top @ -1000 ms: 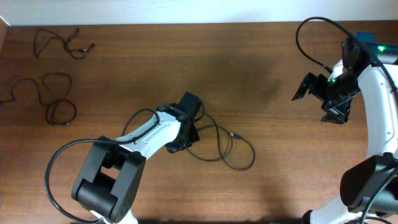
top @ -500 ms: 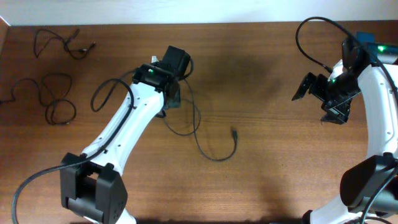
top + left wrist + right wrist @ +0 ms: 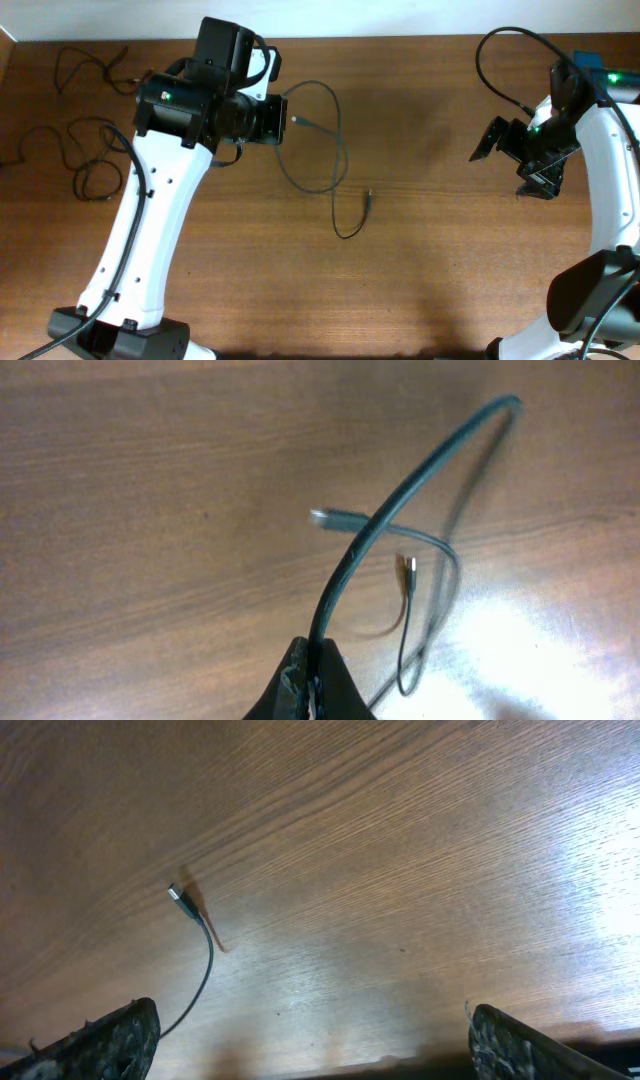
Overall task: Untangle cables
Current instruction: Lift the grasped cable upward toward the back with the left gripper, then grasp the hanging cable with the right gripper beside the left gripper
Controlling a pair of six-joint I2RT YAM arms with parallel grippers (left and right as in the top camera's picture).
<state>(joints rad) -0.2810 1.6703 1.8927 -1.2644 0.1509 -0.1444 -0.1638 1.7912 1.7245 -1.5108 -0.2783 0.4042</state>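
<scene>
My left gripper [image 3: 277, 113] is shut on a thin black cable [image 3: 335, 150] and holds it up above the table. The cable arcs right from the jaws and hangs down in a loop; one plug end [image 3: 369, 196] is near the table's middle, another plug end [image 3: 297, 120] is near the gripper. In the left wrist view the cable [image 3: 400, 490] rises out of the closed gripper [image 3: 316, 678]. Two more thin cables lie at the far left: one [image 3: 100, 66] at the back corner, one [image 3: 86, 160] in loose loops. My right gripper [image 3: 515, 165] is open and empty at the right, above bare table [image 3: 310, 1050].
The right wrist view shows a plug end [image 3: 178, 895] of the held cable on the wood. The table's back edge [image 3: 400, 38] meets a white wall. A thick black arm cord [image 3: 500, 70] loops at the back right.
My left arm has risen and swung toward the back left, pulling the cable up and dragging its loop left across the table. The right arm has not moved.
</scene>
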